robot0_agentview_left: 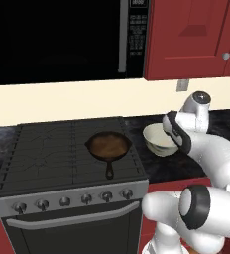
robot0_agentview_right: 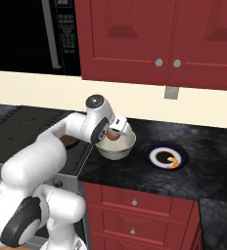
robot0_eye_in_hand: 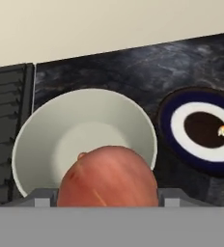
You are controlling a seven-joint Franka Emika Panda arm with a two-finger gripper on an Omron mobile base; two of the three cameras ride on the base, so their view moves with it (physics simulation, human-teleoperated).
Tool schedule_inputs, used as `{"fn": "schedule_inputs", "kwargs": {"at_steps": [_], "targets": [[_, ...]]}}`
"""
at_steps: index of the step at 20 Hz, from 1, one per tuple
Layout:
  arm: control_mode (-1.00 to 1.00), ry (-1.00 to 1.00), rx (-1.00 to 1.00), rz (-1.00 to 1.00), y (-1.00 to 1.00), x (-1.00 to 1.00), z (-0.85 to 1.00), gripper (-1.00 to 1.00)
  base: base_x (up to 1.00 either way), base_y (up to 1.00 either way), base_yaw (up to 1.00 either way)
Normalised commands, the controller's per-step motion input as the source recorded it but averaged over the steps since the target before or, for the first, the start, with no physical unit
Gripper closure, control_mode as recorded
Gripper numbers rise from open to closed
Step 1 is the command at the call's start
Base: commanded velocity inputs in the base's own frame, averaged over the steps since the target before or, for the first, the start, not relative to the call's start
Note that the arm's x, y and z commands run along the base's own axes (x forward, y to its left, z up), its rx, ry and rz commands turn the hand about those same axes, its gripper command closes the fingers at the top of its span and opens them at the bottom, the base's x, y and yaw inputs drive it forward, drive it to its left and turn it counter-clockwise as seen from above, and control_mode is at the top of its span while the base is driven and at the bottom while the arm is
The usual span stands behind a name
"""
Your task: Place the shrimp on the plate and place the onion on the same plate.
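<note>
The shrimp already lies on the plate, so half is done. My end effector pinches the onion above the bowl, which sits beside the plate on the counter; carrying it across remains.

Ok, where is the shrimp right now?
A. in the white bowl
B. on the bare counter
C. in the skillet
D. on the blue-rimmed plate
D: the shrimp lies on the blue-rimmed plate, right of the white bowl, while the onion sits between the gripper's fingers over that bowl.
</note>
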Motion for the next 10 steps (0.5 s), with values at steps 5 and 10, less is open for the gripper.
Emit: {"fn": "schedule_inputs", "kwargs": {"at_steps": [5, 10], "targets": [[-1.00, -0.08, 0.00, -0.18, -0.77, -0.70, 0.50, 1.00, 0.00, 0.00, 0.00], [-1.00, -0.07, -0.04, -0.16, -0.71, -0.50, 0.29, 1.00, 0.00, 0.00, 0.00]]}}
